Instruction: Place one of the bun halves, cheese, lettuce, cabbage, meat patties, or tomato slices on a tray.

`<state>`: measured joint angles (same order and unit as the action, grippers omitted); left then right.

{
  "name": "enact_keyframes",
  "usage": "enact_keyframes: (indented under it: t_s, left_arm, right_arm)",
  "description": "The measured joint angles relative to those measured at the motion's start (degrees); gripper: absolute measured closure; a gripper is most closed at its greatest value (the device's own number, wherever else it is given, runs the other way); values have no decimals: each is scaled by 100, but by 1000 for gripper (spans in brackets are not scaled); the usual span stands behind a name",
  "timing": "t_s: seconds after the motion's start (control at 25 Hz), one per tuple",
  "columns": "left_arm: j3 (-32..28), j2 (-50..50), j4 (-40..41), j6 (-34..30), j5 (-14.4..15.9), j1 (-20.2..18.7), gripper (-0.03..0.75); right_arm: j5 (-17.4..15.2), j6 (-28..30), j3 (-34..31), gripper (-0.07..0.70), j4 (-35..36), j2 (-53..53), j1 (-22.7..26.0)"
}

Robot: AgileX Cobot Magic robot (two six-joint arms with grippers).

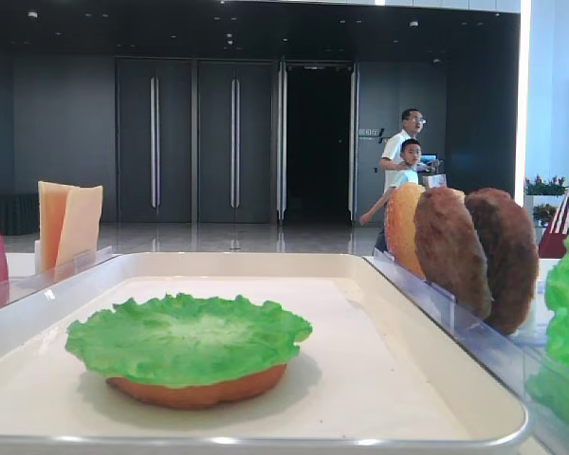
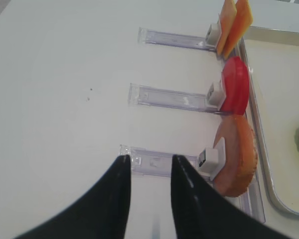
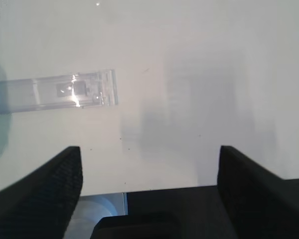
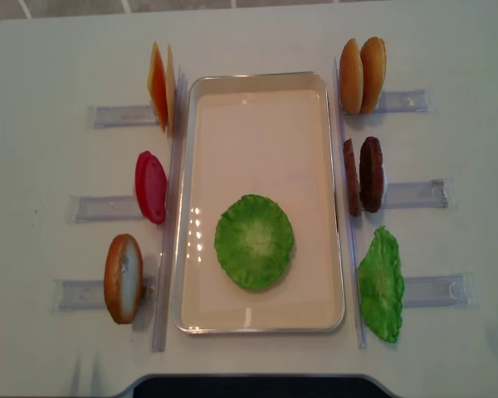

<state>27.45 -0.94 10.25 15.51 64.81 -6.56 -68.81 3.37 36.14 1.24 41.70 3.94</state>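
Note:
A green lettuce leaf (image 4: 254, 241) lies on a bun half (image 1: 194, 389) inside the white tray (image 4: 257, 133). Left of the tray, clear racks hold the cheese (image 4: 159, 85), red tomato slices (image 4: 150, 186) and another bun half (image 4: 123, 278). On the right stand two bun halves (image 4: 363, 75), the meat patties (image 4: 363, 174) and a green leaf (image 4: 382, 284). My left gripper (image 2: 150, 158) is open and empty over the table, beside the rack of the bun half (image 2: 236, 157). My right gripper (image 3: 149, 148) is wide open over bare table. Neither gripper shows in the overhead view.
The end of a clear plastic rack (image 3: 74, 92) lies ahead and to the left of the right gripper. Empty rack rails (image 2: 164, 97) stretch left of the tomato and cheese. The tray rim (image 2: 269, 189) runs along the right of the left wrist view.

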Motion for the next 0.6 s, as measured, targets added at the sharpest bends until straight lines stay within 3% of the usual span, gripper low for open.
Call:
enact_keyframes:
  t_s: [0.6]
  left_arm:
    - [0,0,0,0,0,0,496]
  right_arm:
    - [340,-211,-760,73,154,-2566,0]
